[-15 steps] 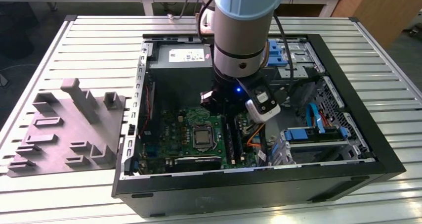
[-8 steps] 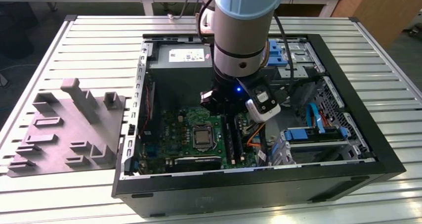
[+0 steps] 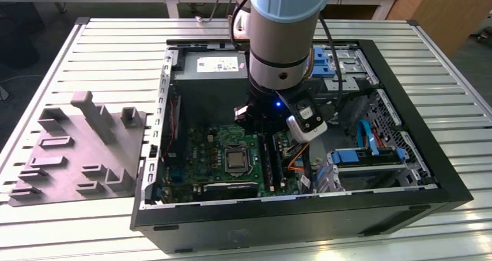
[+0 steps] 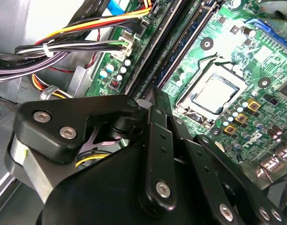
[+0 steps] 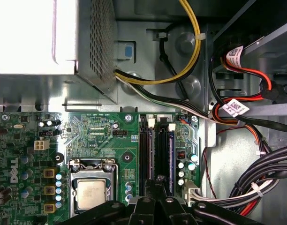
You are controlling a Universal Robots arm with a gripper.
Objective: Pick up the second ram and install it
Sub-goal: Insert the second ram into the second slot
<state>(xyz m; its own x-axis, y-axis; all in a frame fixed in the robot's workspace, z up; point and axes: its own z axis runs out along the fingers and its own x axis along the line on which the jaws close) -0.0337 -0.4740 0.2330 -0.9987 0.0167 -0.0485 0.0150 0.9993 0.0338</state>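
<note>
inside the open black computer case (image 3: 430,157), which lies on a tabletop of pale metal slats (image 3: 115,53), the black hand (image 3: 269,125) hangs low over the green motherboard (image 3: 207,151). in the exterior view it is below the thick grey and light blue arm (image 3: 280,30), near the middle of the case, just above the far end of the long black plastic memory slots (image 3: 271,160).

in the first wrist view a thin dark blue-green ram stick (image 5: 171,157) stands on its edge in the slot row (image 5: 144,154), beside the square silver processor socket (image 5: 91,192). the hand (image 5: 158,185) is directly over this row, and its tips are very near the stick. if it is closed on the stick or only above it, i cannot tell.

in the second wrist view the black linkage of the hand (image 4: 153,154) covers the near part, and the same slots (image 4: 155,56) run away from it.

a bundle of yellow, black and red cables (image 5: 181,89) passes from the grey metal power supply box (image 5: 64,42) toward the right side of the case. on the exterior view's left, a grey plastic fixture with upright blocks (image 3: 77,151) lies on the tabletop, right beside the case.
</note>
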